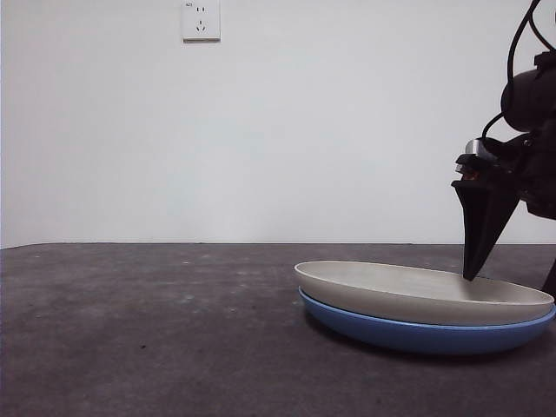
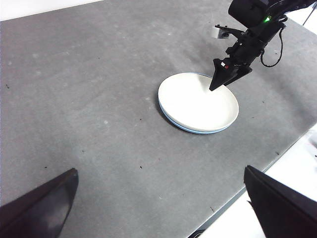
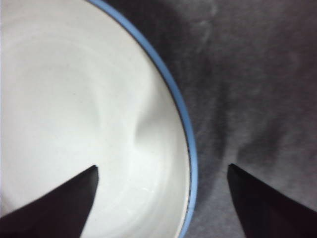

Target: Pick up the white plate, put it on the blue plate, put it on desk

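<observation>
The white plate (image 1: 417, 291) lies nested in the blue plate (image 1: 408, 334) on the desk (image 1: 156, 330), at the right of the front view. My right gripper (image 3: 162, 167) is open and straddles their rim: one jaw over the white plate (image 3: 74, 89), the other outside the blue plate's rim (image 3: 183, 119) above the desk. In the front view the right gripper (image 1: 470, 276) points down, with its tip at the level of the white plate's rim. My left gripper (image 2: 160, 170) hangs open and empty high above the desk, well away from the stack (image 2: 195, 104).
A wall with a socket (image 1: 201, 19) stands behind the desk. The desk's edge (image 2: 247, 186) runs close beside the plates in the left wrist view. Bare desk surface (image 2: 89, 99) stretches away on the stack's other side.
</observation>
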Robot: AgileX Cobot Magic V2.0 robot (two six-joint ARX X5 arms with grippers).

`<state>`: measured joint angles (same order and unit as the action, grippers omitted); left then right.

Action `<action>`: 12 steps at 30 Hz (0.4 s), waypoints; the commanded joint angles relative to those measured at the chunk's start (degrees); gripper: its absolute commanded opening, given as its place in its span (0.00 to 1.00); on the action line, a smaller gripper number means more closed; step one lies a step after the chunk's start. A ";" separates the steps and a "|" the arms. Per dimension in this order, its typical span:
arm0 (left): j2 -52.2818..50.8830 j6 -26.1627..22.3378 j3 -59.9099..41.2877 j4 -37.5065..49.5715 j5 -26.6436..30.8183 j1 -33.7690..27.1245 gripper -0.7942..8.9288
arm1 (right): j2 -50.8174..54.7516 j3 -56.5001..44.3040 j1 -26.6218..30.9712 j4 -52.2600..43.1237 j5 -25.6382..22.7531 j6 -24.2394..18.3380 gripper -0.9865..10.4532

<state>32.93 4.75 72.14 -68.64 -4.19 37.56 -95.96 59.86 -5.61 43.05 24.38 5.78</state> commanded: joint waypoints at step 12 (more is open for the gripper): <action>0.22 -0.33 0.59 0.37 0.35 0.28 0.64 | -3.69 1.01 -0.09 0.55 1.38 -1.75 0.12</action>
<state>32.93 4.80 72.14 -68.77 -4.19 37.56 -98.41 59.96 -5.56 43.59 25.39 4.86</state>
